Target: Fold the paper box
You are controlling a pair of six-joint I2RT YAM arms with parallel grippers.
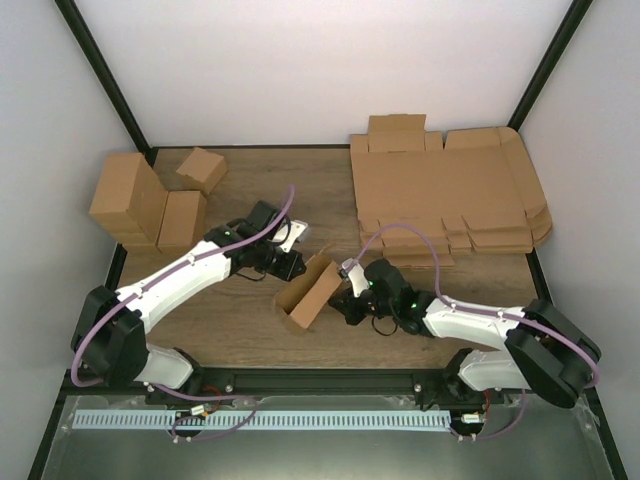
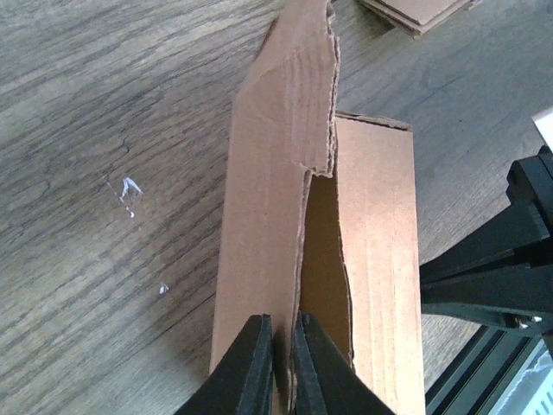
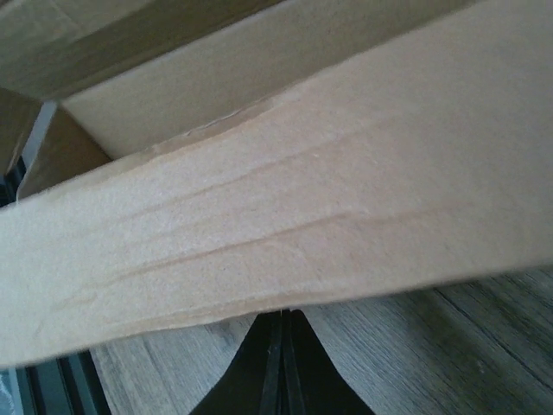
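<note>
- Left pincer [image 2: 281, 367] is clenched on one upright wall of the paper box [image 2: 371, 225].
- I see the box at the centre of the overhead frame, on the wooden surface [image 2: 112, 130].
- Right pincer [image 3: 281, 354] looks clenched at the box's right side. A panel hides its tips, so I cannot tell whether it holds cardboard.

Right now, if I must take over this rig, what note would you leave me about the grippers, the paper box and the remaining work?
Left gripper: shut on one long wall of the paper box.
Right gripper: fingers together, tips hidden behind a box wall; whether they pinch it cannot be seen.
Box: on the table between both arms, lying at an angle.
Done: the long walls stand up, giving a narrow trough.
Left: the top is open; the remaining flaps look unfolded and need closing.
</note>
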